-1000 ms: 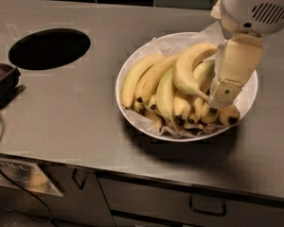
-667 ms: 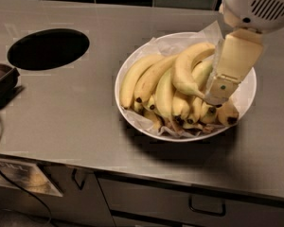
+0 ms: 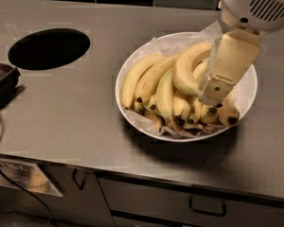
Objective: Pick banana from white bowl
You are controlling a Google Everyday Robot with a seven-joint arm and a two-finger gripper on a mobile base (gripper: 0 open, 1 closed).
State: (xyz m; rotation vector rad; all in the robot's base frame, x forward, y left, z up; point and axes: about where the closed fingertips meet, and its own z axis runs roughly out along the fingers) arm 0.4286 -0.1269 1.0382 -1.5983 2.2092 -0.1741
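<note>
The gripper (image 3: 212, 94) hangs low over the right half of the white bowl (image 3: 124, 109), its tip just beside the banana (image 3: 182, 72), which arches over the heap; whether it grips anything I cannot tell. Bare steel counter (image 3: 85, 122) lies open to the left, up to a round hole (image 3: 48, 48) and a dark tray (image 3: 1, 83) at the edge

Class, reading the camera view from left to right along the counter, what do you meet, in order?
The dark tray at the left edge → round hole in the counter → white bowl, and within it the curved banana lying on top → the gripper, hanging over the bowl's right side.
</note>
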